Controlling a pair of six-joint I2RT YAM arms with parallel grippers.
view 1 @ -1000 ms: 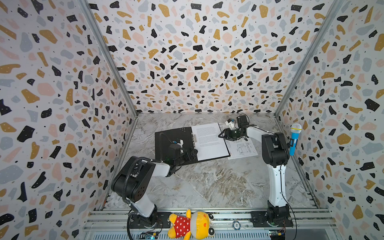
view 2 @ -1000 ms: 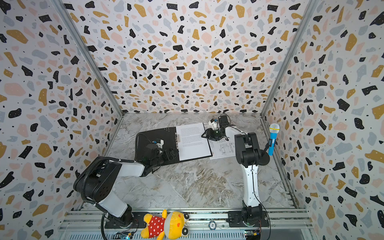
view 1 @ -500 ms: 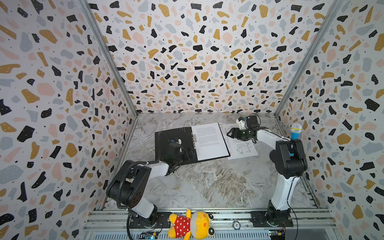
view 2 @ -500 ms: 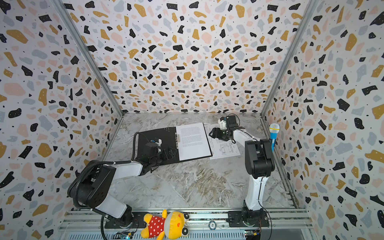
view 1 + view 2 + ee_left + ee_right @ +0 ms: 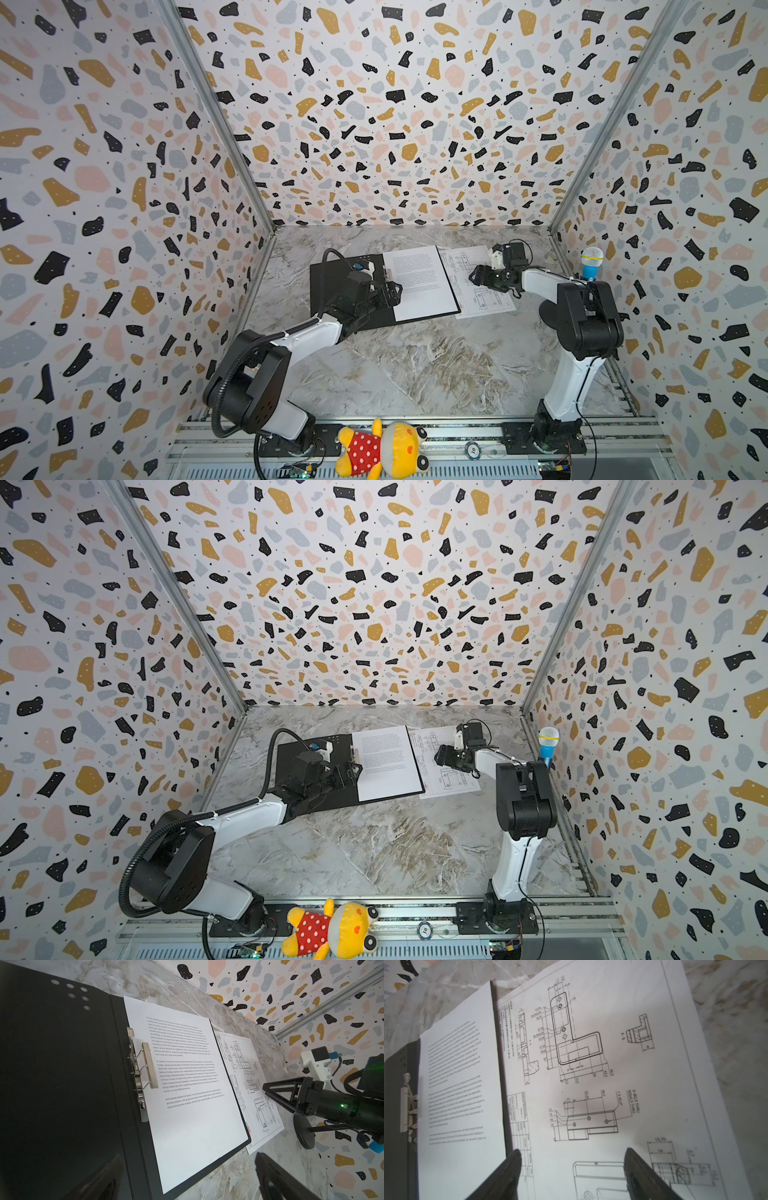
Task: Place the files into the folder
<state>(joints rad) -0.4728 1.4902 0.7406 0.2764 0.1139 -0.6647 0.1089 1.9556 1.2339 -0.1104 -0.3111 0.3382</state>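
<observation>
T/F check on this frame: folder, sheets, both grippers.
1. The folder lies open, black inside up. True.
2. Both sheets lie in the folder. False: only the text sheet is in it; the drawing sheet lies on the table beside it.
3. The right gripper is shut on the drawing sheet. False: its jaws stand open over that sheet, holding nothing.
4. The left gripper is open. True.

Folder [image 5: 62, 1064]: open flat, far centre of table [image 5: 415, 365]. Clip [image 5: 143, 1068]: at spine. Text sheet [image 5: 419, 286]: on folder's right half. Drawing sheet [image 5: 482, 295]: on table, right of folder, edges meeting. Left gripper [image 5: 392, 293]: over spine. Right gripper [image 5: 473, 274]: over drawing sheet. Plush toy [image 5: 382, 451]: front rail. Microphone [image 5: 591, 264]: right wall.
</observation>
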